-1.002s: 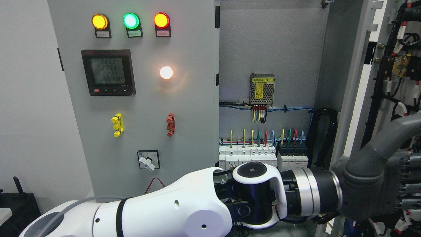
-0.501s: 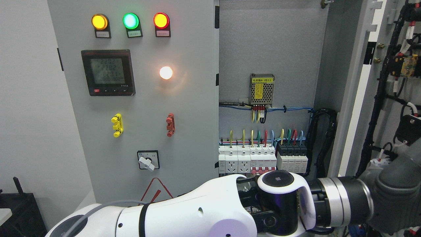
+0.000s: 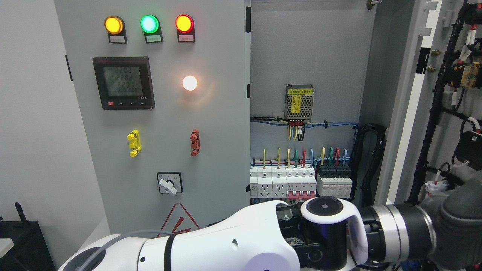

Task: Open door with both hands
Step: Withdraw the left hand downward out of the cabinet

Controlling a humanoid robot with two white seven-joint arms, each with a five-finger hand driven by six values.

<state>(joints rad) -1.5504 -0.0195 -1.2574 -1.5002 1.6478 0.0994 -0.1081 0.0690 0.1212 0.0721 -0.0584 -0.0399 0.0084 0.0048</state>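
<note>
The grey cabinet's left door (image 3: 165,113) is closed and carries three lamps, a meter and a rotary switch. Its right door (image 3: 408,113) stands swung open at the picture's right, with the wired inner face (image 3: 448,94) turned toward me. My left arm (image 3: 233,244) comes in from the lower left and reaches across the bottom to that door. My left hand (image 3: 461,222), grey, sits at the right edge against the door's inner side, partly cut off by the frame. My right arm does not show.
Inside the open cabinet are a power supply (image 3: 299,102), a row of breakers and sockets (image 3: 301,182) and a black cable bundle (image 3: 371,158). A white wall stands on the left, with a black object (image 3: 22,241) at the lower left.
My left arm and hand have moved right and slightly down. The right door has swung further open, and my arm now covers less of the breakers.
</note>
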